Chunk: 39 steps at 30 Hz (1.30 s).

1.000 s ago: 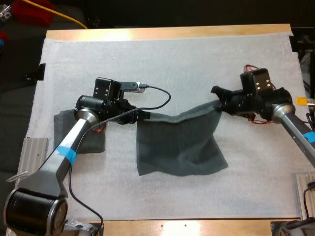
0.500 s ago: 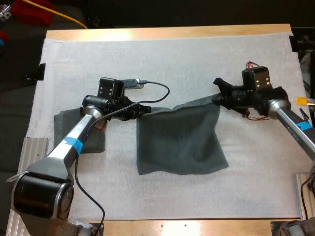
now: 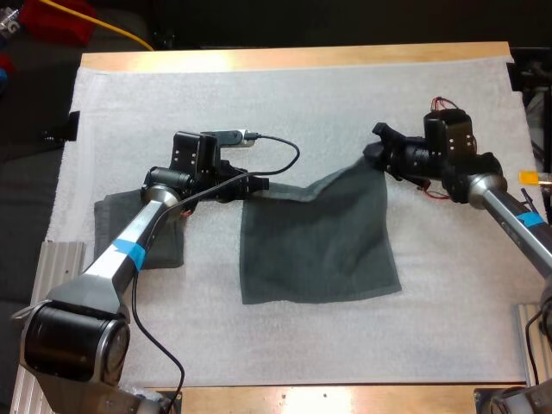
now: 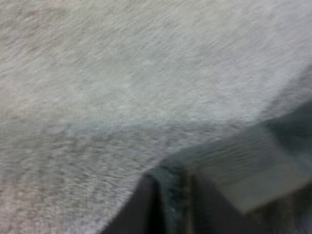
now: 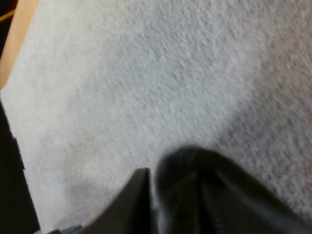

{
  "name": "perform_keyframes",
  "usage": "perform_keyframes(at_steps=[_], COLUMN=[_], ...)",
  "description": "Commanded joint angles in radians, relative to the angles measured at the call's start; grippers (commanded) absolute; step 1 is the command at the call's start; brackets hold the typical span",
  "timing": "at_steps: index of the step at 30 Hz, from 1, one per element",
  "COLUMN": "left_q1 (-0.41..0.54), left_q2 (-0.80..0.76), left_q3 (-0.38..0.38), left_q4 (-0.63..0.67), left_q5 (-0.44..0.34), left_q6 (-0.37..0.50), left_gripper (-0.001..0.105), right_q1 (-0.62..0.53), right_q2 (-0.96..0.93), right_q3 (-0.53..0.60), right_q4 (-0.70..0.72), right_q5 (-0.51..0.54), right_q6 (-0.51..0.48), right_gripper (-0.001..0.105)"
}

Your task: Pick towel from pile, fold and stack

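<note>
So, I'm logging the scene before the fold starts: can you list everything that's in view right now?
spread towel: 1, dark grey-green, mid-mat, its two far corners lifted and its near part flat on the mat
second towel: 1, dark grey-green, lying flat at the mat's left side, partly under the left arm
mat: 1, white, covering most of the table
table: 1, wooden, its edge showing along the far side
metal rails: 2, silver, at the mat's near left and near right edges
left gripper: 1, black, shut on the spread towel's far left corner
right gripper: 1, black, shut on the spread towel's far right corner
</note>
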Motion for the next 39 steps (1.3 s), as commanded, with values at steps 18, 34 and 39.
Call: perform_keyframes(at_steps=[18,34,39], left_q1=[0.000,-0.003,-0.003], left_q2=[-0.079,-0.210,-0.287], left_q3=[-0.005,0.011,0.089], left_q4=[0.097,0.473,0.480], left_q5=[0.110,-0.049,-0.049], left_q6=[0.073,0.330,0.336], left_gripper=[0.068,0.067,0.067], right_q1=[-0.006,0.024,0.036], right_q2=[-0.021,-0.195,-0.240], right_q3=[-0.001,-0.001,0.006], right_q4=[-0.007,0.517,0.585], right_q5=[-0.223,-0.057,-0.040], right_q6=[-0.257,-0.677,-0.691], right_gripper=[0.054,0.054,0.054])
